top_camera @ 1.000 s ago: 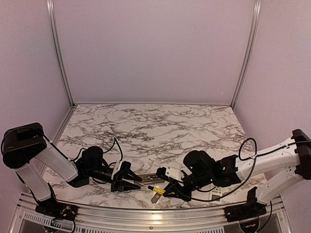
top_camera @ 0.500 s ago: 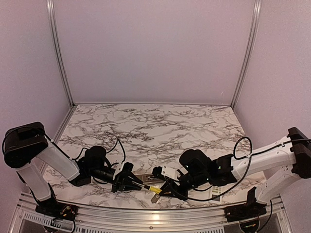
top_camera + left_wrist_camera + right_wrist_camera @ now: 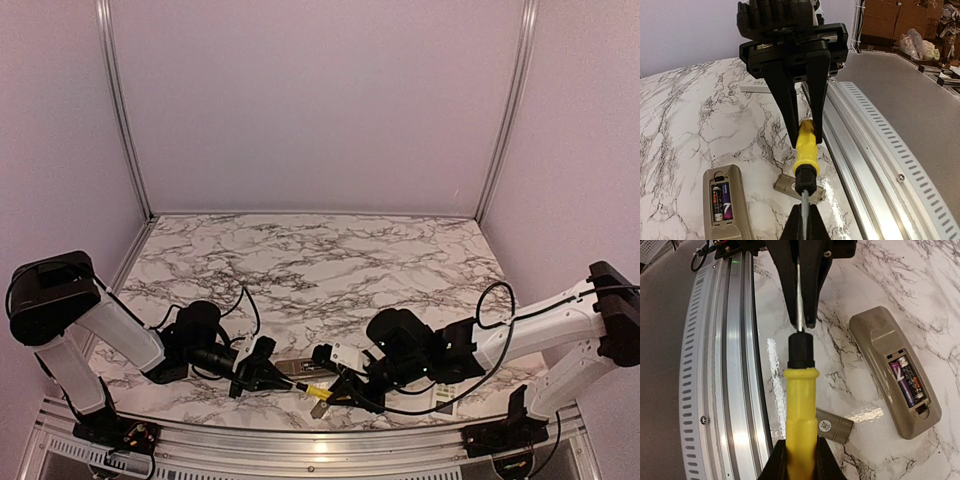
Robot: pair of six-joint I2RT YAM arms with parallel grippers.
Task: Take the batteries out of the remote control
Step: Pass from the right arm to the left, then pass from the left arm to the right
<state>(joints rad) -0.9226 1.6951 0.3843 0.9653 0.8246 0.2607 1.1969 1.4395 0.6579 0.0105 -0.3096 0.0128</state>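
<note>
Your left gripper (image 3: 802, 222) has its jaws clamped on the metal shaft of the yellow-handled screwdriver (image 3: 805, 145), and your right gripper (image 3: 801, 456) is clamped on its handle. The batteries (image 3: 907, 382) sit in the open bay of the remote (image 3: 880, 340), which lies on the marble worktop (image 3: 690, 110) near the grey cover plate (image 3: 836, 427).

glossy marble-look table (image 3: 690, 110), matt grey remote (image 3: 742, 212)
</note>
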